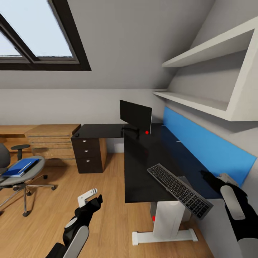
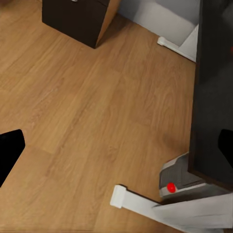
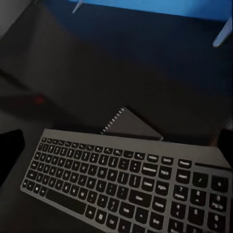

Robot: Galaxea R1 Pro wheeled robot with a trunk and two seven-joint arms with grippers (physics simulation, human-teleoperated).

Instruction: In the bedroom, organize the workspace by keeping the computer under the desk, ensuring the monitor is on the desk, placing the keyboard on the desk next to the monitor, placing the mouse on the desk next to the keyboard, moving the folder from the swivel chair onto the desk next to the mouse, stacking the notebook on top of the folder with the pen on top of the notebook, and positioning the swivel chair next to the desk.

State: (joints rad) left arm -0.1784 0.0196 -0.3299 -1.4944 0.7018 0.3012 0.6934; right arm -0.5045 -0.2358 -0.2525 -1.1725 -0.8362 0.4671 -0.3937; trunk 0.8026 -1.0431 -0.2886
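The keyboard point(image 1: 180, 190) lies on the near right corner of the desk point(image 1: 143, 168), its far end over the black top and its near end jutting past the front edge toward me. My right gripper point(image 1: 209, 177) sits at the keyboard's right side, close against it; I cannot tell from here whether my fingers are closed on it or how far apart they are. In my right wrist view the keyboard point(image 3: 126, 187) fills the foreground, keys facing up, and behind it a dark notebook point(image 3: 131, 125) with a spiral edge lies on the desk.

The monitor point(image 1: 136, 116) stands upright at the far end of the desk, a red light at its lower corner. Under the desk, beside the white leg point(image 1: 168, 218), the computer point(image 1: 154, 215) shows a red light; my left wrist view catches it point(image 2: 177, 180) too.

My left gripper point(image 1: 89, 199) hovers over the wood floor point(image 1: 104, 215), well apart from the desk, fingers spread and holding nothing.

At the left, the chair point(image 1: 19, 175) carries the blue folder point(image 1: 19, 167) on its seat. A dark drawer unit point(image 1: 87, 154) stands by the wall.
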